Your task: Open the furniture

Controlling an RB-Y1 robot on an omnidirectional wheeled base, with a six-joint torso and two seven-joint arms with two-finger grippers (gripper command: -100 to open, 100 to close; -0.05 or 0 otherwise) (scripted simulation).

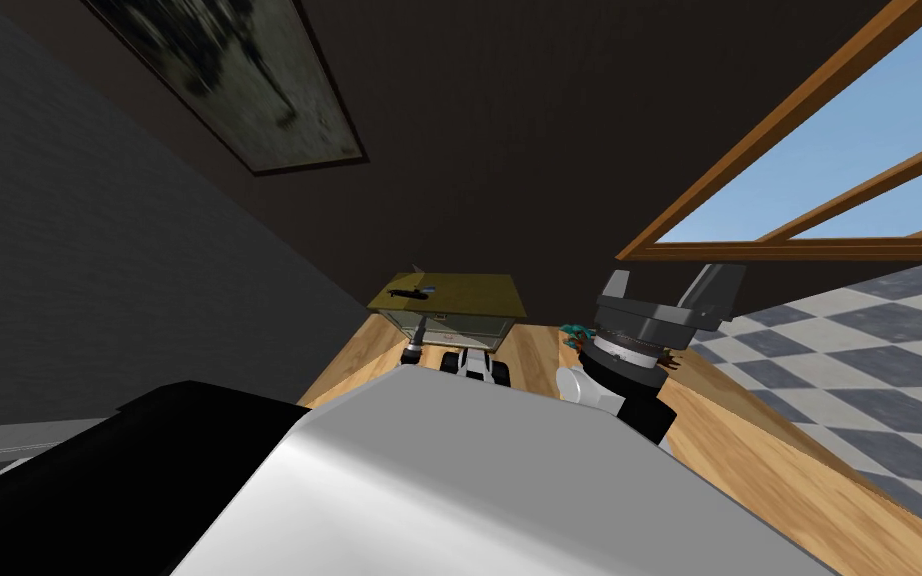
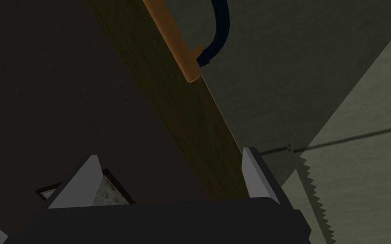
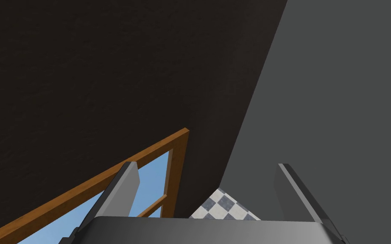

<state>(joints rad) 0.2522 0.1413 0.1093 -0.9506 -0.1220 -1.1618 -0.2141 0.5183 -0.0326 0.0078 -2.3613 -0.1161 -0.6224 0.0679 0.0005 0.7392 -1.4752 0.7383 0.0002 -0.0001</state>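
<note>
Running away from the spread left gripper point(image 2: 170, 154), the orange cylindrical handle point(image 2: 171, 38) is located ahead on the olive-brown cabinet point(image 1: 471, 294)

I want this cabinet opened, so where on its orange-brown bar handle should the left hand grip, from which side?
Grip the bar handle across its shaft, beside its post, coming square to the greenish front. The bar stands off that front, so there is likely room behind it. The open left hand isn't around it yet.
</note>
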